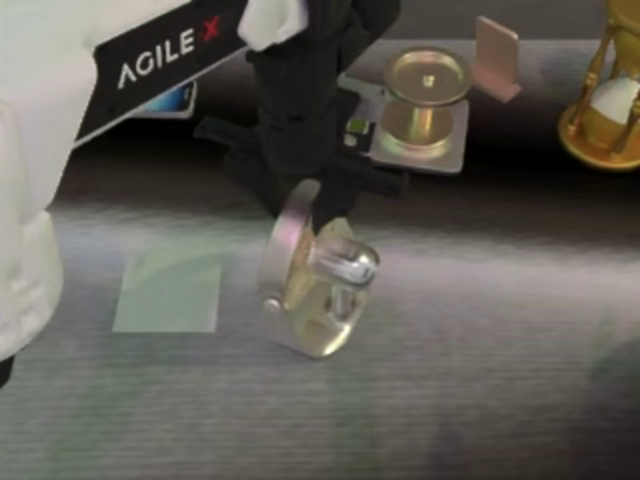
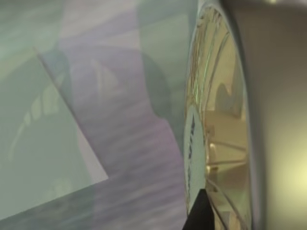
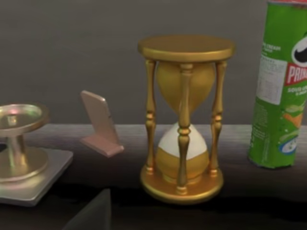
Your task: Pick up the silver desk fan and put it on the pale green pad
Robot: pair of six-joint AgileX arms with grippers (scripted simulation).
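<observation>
The left arm [image 1: 60, 120], nearest the overhead camera, was seen reaching across the far left of the table. The silver desk fan [image 1: 315, 275] was gripped at its grille rim by the left gripper [image 1: 318, 215], closed on it, and held tilted at table centre. The pale green pad [image 1: 168, 290] lay just left of it, apart. Behind were seen a brass spool [image 1: 425, 95] and, far right, a golden hourglass [image 1: 605, 100]. Of the right gripper only a fingertip was visible, in its wrist view.

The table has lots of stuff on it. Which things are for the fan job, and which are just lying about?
For the job:
fan
green pad
left end effector, at the fan

Just lying about:
spool on its grey plate
hourglass
crisp can
pink stand
phone
</observation>
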